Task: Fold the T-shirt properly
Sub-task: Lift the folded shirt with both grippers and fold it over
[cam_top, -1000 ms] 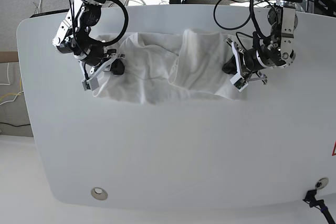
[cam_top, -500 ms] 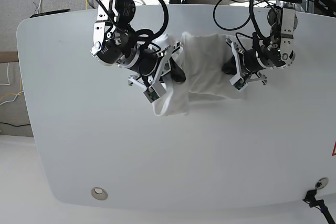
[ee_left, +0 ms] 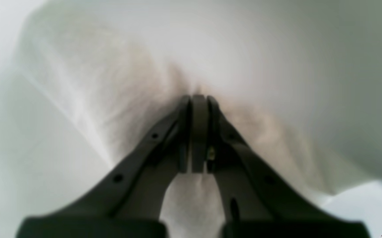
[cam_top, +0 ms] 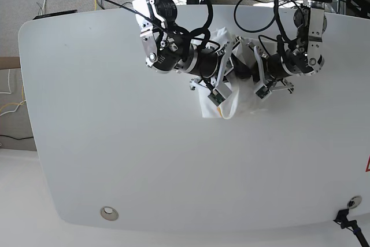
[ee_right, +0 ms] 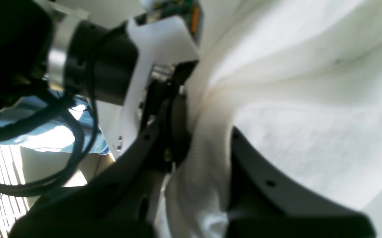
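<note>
Left wrist view: left gripper point(ee_left: 199, 99) dark jaws pressed together, pinching a fold of the white cotton T-shirt point(ee_left: 118, 82); cloth drapes away on both sides, blurred.

Right wrist view: right gripper point(ee_right: 207, 138) clamped on a bunched shirt edge; the other arm's black and white wrist just beside it.

Base view: shirt gathered into a narrow bundle between both grippers, near the far edge of the white oval table point(cam_top: 173, 166). One side seems carried across; laying flat and the remaining folds look undone. The arms crowd each other; black cables point(cam_top: 254, 4) loop close behind.
</note>
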